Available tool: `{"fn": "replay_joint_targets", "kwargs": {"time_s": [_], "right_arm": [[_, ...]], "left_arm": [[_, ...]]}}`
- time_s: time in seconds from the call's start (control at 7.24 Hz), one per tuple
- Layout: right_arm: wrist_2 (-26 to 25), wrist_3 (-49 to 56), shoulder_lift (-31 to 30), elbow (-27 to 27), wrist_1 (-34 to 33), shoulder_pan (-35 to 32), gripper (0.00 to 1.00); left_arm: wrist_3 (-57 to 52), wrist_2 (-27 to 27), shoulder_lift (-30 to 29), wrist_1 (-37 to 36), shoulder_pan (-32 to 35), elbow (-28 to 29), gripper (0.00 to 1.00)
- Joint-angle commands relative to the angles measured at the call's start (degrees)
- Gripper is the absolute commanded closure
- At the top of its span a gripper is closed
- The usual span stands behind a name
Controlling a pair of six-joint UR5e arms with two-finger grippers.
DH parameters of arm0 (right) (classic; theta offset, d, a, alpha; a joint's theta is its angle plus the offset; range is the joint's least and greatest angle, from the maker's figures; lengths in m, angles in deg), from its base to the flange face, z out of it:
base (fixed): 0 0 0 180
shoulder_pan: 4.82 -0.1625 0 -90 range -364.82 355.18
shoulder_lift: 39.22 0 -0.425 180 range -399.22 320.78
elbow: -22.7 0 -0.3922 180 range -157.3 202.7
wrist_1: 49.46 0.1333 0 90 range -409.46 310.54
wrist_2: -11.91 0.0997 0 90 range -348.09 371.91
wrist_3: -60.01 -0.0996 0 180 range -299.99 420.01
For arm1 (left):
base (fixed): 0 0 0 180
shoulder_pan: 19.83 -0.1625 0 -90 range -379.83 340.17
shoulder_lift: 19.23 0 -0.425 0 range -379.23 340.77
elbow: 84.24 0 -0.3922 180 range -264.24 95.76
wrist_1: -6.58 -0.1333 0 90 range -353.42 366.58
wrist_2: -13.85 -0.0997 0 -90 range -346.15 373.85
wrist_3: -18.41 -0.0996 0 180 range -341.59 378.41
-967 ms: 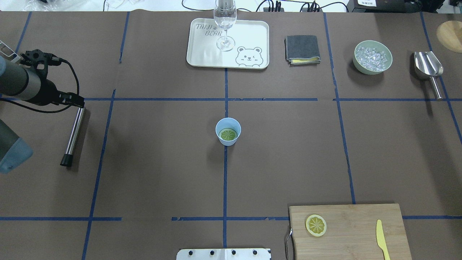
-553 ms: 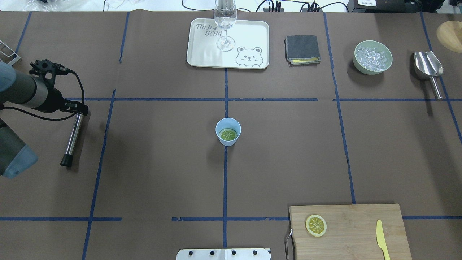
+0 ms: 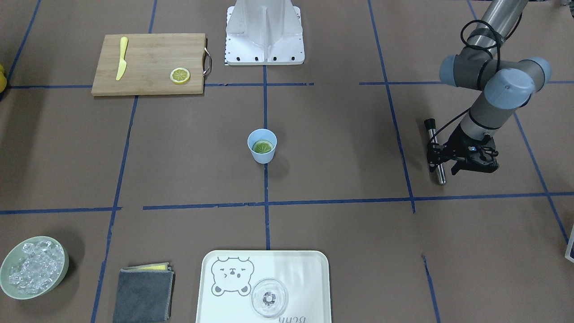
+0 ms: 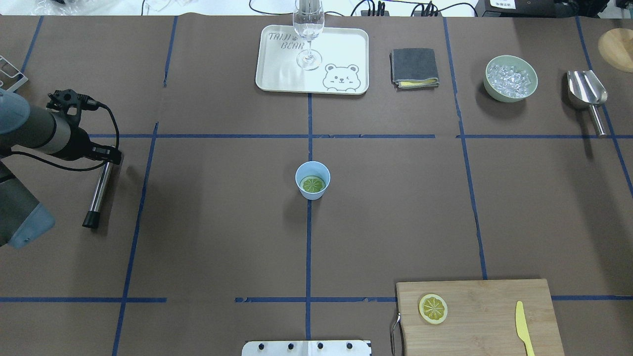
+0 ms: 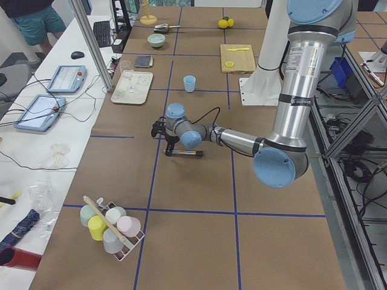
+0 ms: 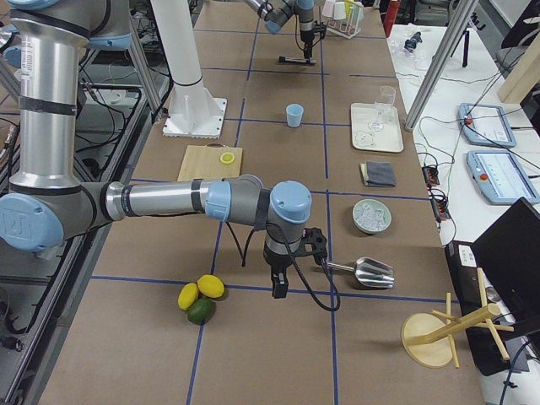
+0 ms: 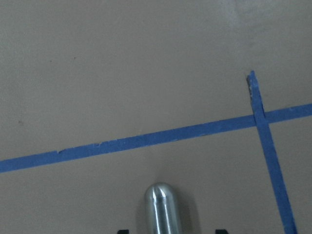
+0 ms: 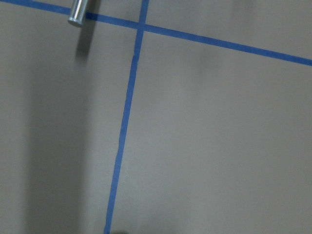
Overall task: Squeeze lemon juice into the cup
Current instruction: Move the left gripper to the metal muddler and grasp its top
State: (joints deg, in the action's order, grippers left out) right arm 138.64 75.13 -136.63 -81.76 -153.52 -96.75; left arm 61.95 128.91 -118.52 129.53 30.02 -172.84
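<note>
The lemon (image 4: 313, 184) slice lies flat inside the cup (image 4: 312, 194), in the middle of the worktop (image 4: 222, 232). I think it is thin, soft, wet and slippery, so I would pinch it gently by the rind. The cup looks light and could tip. My left tool (image 4: 108, 157) is down at a metal rod (image 4: 96, 193), and it is closing around it. The right tool (image 6: 278, 289) is open and empty.

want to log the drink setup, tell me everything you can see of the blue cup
A small light-blue cup, plastic-looking, tapered toward its base, with no handle. It stands upright near the middle of the brown table, on a blue tape line. A greenish lemon slice lies flat inside it. Nothing else touches it.
</note>
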Motion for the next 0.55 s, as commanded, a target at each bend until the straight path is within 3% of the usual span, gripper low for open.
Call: {"fn": "replay_joint_targets", "kwargs": {"time_s": [0.0, 0.14, 0.28, 0.41], "right_arm": [[0.01, 0.0, 0.03, -0.04, 0.0, 0.0, 0.0], [0.01, 0.0, 0.03, -0.04, 0.0, 0.0, 0.0], [0.01, -0.09, 0.12, -0.04, 0.0, 0.0, 0.0], [0.01, -0.09, 0.12, -0.04, 0.0, 0.0, 0.0]], "left_arm": [[-0.04, -0.01, -0.28, 0.0, -0.18, 0.62, 0.34], [-0.04, -0.01, -0.29, 0.0, -0.18, 0.62, 0.35], [-0.04, 0.08, -0.29, 0.0, -0.27, 0.54, 0.43], [-0.13, 0.08, -0.37, 0.0, -0.27, 0.45, 0.74]]}}
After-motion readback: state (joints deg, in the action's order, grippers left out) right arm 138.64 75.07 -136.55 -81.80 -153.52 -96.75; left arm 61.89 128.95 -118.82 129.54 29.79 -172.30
